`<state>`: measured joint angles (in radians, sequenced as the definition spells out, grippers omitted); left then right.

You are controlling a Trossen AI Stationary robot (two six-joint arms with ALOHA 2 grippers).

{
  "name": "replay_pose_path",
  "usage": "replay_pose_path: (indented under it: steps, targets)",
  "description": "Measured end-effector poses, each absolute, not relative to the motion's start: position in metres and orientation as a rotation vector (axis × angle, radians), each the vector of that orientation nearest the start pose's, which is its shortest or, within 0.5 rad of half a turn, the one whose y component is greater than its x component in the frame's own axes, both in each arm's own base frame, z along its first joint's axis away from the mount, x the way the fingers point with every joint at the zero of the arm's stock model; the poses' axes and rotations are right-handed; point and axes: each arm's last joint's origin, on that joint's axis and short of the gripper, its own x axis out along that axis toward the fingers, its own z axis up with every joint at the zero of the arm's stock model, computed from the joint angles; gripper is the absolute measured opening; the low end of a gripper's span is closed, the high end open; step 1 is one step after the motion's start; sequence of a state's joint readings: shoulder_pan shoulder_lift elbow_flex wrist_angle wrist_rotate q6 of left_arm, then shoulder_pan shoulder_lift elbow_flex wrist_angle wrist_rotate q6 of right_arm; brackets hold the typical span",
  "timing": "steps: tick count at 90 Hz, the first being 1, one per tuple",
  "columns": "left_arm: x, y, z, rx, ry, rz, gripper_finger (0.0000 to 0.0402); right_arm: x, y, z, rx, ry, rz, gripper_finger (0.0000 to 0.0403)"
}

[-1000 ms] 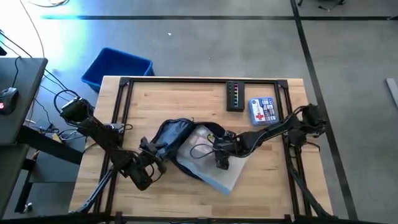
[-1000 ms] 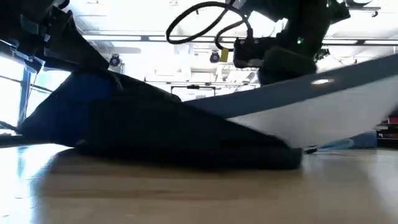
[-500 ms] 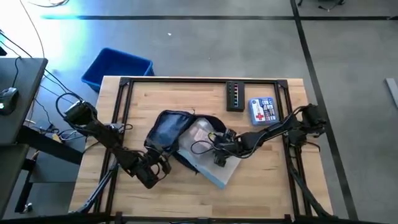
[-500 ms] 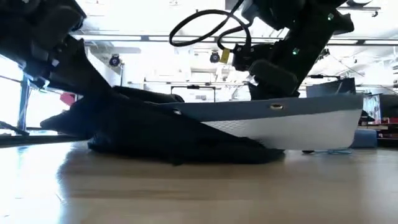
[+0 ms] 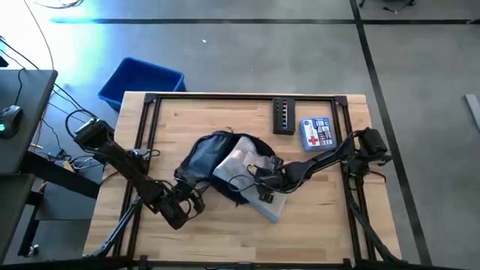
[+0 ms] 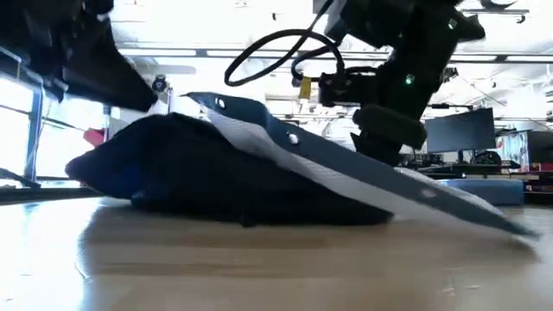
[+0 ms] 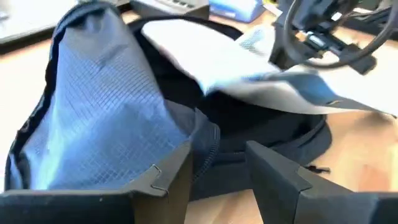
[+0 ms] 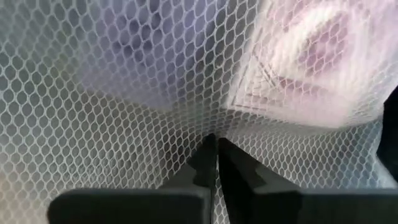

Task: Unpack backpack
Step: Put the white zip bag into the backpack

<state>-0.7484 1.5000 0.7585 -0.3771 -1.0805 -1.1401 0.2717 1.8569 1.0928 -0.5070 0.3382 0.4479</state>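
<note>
The dark navy backpack [image 5: 202, 157] lies bunched in the table's middle, resting on its underside. A pouch with a white mesh face [image 5: 238, 161] leans on the backpack, its upper end on the backpack's top and its lower end on the table. My right gripper [image 5: 259, 187] is shut on the pouch, coming from the table's right. My left gripper [image 7: 217, 152] stands open at the backpack's near left edge. A fold of blue fabric with a zipper [image 7: 202, 149] lies just ahead of its fingers. My right gripper pinches the pouch's mesh face [image 8: 214, 124] between its two shut fingertips, about midway along the pouch. It comes from above, slanting in from the table's right [image 6: 380, 142]. The pouch sits tilted, its low end [image 6: 518, 229] down on the table. My left gripper: I cannot tell whether its fingers touch the backpack's fold.
A blue and white first-aid box [image 5: 316, 133] and a black bar-shaped device [image 5: 283, 116] lie at the far right of the table. A bright blue bin [image 5: 142, 81] stands on the floor past the far left corner. Bare wood shows along the near edge.
The pouch has tipped. Its right end, raised a second ago, has come down to the table, and its other end now rides up on the backpack. The backpack has bunched up and shifted a little toward the far edge. My right gripper has moved slightly toward the table's left.
</note>
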Motion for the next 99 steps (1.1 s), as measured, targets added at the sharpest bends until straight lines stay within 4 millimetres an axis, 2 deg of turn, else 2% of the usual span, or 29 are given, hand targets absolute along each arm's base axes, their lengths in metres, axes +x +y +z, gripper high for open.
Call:
replay_pose_path:
  steps: [19,33,51,66,76,89,99]
  targets:
    - [0.212,-0.162,0.192,-0.134,0.394,0.564,0.0129,0.348,0.087,0.179,-0.095,1.159,-0.326,0.0000]
    - [0.212,-0.162,0.195,-0.114,0.391,0.565,0.0129,0.358,0.091,0.206,-0.179,1.133,-0.274,0.0000]
    - [0.204,-0.158,0.190,-0.112,0.422,0.597,0.0129,0.351,0.113,0.240,-0.330,1.172,-0.241,0.0000]
    - [0.196,-0.152,0.179,-0.168,0.486,0.623,0.0129,0.339,0.135,0.236,-0.343,1.223,-0.077,0.0000]
    - [0.191,-0.140,0.165,-0.172,0.521,0.659,0.0129,0.343,0.146,0.233,-0.342,1.146,-0.022,0.0000]
    - [0.191,-0.122,0.150,-0.147,0.536,0.717,0.0140,0.349,0.147,0.232,-0.341,1.075,-0.004,0.0000]
    - [0.201,-0.115,0.147,-0.066,0.547,0.690,0.0162,0.352,0.145,0.233,-0.332,1.061,-0.009,0.0000]
